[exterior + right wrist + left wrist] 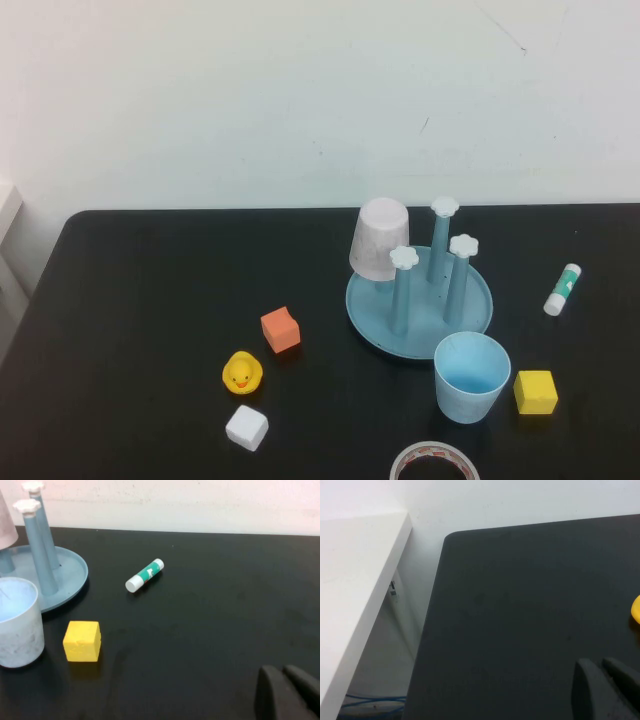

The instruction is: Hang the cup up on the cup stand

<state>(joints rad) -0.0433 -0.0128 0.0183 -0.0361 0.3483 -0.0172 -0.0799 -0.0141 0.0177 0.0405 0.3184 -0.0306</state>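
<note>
The light blue cup (470,375) stands upright, mouth up, on the black table just in front of the cup stand (370,300), a round blue dish with upright pegs topped by white flower knobs. A pale pinkish cup (380,238) hangs upside down on a back peg. In the right wrist view the cup (17,622) and the stand (65,575) lie far from my right gripper (280,670), which is shut and empty over bare table. My left gripper (598,663) is shut and empty near the table's left edge. Neither arm shows in the high view.
An orange cube (281,329), a yellow duck (242,372) and a white cube (246,427) lie left of the stand. A yellow cube (535,391) sits right of the cup, a glue stick (562,289) farther right, a tape roll (434,463) at the front edge. A white shelf (355,580) stands beside the table.
</note>
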